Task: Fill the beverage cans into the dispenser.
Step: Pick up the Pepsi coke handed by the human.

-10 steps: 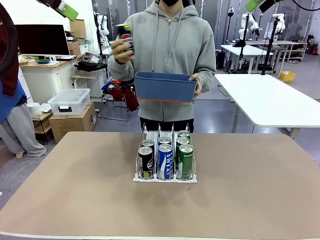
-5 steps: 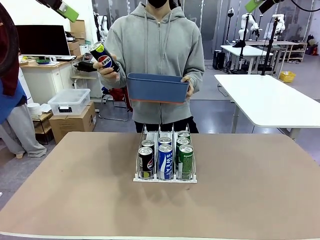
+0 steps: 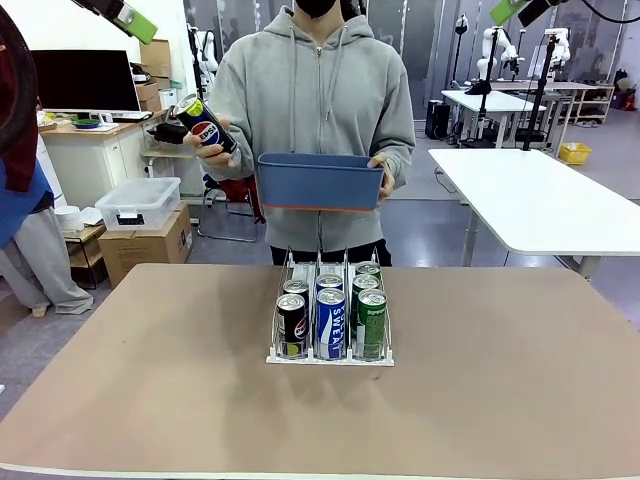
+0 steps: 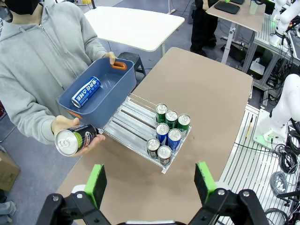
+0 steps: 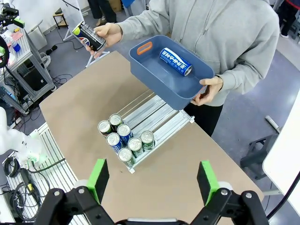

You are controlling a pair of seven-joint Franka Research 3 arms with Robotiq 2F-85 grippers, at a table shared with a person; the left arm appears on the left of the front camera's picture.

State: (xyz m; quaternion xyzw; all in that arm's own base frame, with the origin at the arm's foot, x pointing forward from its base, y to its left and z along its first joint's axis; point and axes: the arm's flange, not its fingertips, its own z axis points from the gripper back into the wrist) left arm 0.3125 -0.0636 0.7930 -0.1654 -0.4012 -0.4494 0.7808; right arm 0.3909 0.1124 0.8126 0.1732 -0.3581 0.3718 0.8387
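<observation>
**Seven cans in the dispenser, two with the person**

1. Dispenser. The clear three-lane dispenser (image 3: 300, 359) stands on the brown table (image 3: 500, 400), near the middle and toward the far edge. Its open rear end faces the person.

2. Loaded cans. Seen from the front, the left lane holds two cans with a black can (image 3: 292, 325) foremost. The middle lane holds two with a blue can (image 3: 330, 322) foremost. The right lane holds three with a green can (image 3: 372, 322) foremost. All stand upright, packed against the front stop. The rear part of each lane is bare.

3. Person. The person stands at the far side of the table. One hand (image 3: 215, 150) holds a black cola can (image 3: 207, 122) tilted, at chest height, clear of the dispenser. The other hand (image 3: 383, 172) carries a blue bin (image 3: 320, 185) above and behind the dispenser. One blue can (image 4: 86, 92) lies on its side in the bin.

4. Grippers. The left gripper (image 4: 150, 180) and the right gripper (image 5: 153, 179) hang high over the table. Each has its fingers spread wide, with nothing between the green pads. Neither touches a can or the dispenser.
</observation>
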